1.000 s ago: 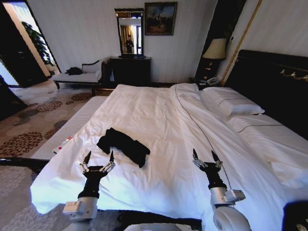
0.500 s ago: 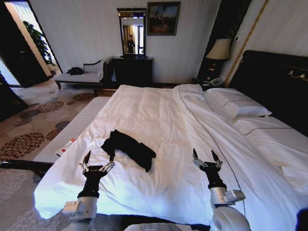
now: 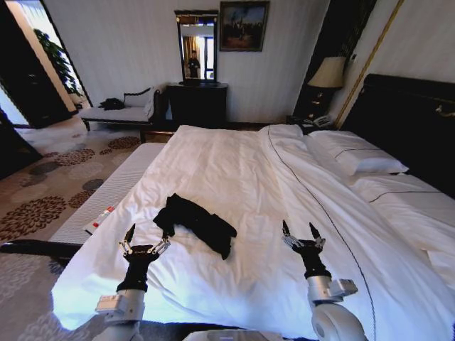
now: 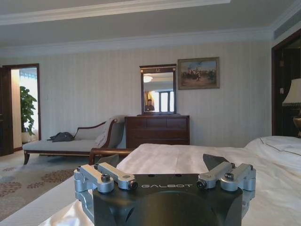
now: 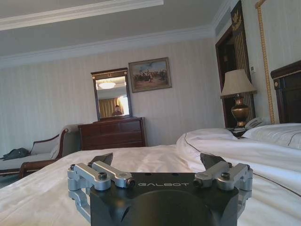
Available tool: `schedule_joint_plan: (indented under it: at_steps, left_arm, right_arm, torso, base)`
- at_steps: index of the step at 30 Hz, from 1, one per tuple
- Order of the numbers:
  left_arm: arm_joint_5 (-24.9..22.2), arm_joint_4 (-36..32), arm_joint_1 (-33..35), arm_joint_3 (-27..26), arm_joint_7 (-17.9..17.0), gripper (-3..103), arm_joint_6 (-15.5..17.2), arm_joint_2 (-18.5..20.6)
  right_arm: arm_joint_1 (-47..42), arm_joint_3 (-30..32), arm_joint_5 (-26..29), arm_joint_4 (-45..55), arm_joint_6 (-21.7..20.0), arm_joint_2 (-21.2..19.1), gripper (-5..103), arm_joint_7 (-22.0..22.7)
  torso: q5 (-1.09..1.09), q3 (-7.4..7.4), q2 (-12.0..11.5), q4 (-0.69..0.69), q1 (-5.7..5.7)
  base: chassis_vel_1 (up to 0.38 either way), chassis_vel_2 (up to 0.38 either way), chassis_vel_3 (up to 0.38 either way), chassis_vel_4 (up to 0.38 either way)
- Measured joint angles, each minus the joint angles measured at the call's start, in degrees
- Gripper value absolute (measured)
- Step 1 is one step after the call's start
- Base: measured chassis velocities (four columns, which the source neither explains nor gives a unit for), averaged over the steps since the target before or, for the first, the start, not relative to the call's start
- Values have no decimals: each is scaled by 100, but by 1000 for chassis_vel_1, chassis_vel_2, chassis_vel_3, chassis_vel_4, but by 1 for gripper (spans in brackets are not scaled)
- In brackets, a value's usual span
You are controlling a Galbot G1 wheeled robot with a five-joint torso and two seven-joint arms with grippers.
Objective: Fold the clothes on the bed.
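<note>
Bed point(image 3: 234, 170): large double, white duvet, lying crosswise to the robot, dark headboard point(image 3: 409, 121) off to the right, white pillows point(image 3: 359, 158) stacked against it. Robot is standing at the near edge, both arms raised over the duvet.

Background furniture, noted once: dark dresser point(image 3: 197, 105) with mirror against the far wall, pale chaise lounge point(image 3: 119, 110) to its left, table lamp point(image 3: 325, 73) beside the headboard.

T-shirt point(image 3: 195, 223): black, crumpled into an elongated heap, not spread flat. It is sitting on the duvet near the foot edge, left of the bed's midline. No lettering is legible in this state. Its long axis is running diagonally, from the far-left end toward the near-right end.

Left gripper point(image 3: 145, 237): fingers spread apart, holding nothing, pointing forward just short of the shirt's far-left end, near but not touching. Same gripper point(image 4: 164, 174) is showing splayed fingers in its wrist view.

Right gripper point(image 3: 299, 232): likewise spread wide and empty, hovering over bare duvet, clearly apart from the shirt's near-right end. Wrist view confirms the gap point(image 5: 157, 169).

Judgement: shirt is lying ahead and between the two grippers, offset toward the left arm, which is the nearer. Folding not yet begun; garment needs flattening first.
</note>
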Motion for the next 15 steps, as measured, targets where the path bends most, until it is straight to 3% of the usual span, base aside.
schedule_joint_plan:
  at_steps: [15]
  left_arm:
    - [-14, 59, -32, -13, 1, 100, 14, 1]
  right_arm:
    - [37, -52, -32, -61, -1, -12, 100, -27]
  torso:
    - [0, 0, 0, 0, 0]
  base:
    - [4, 2, -4, -5]
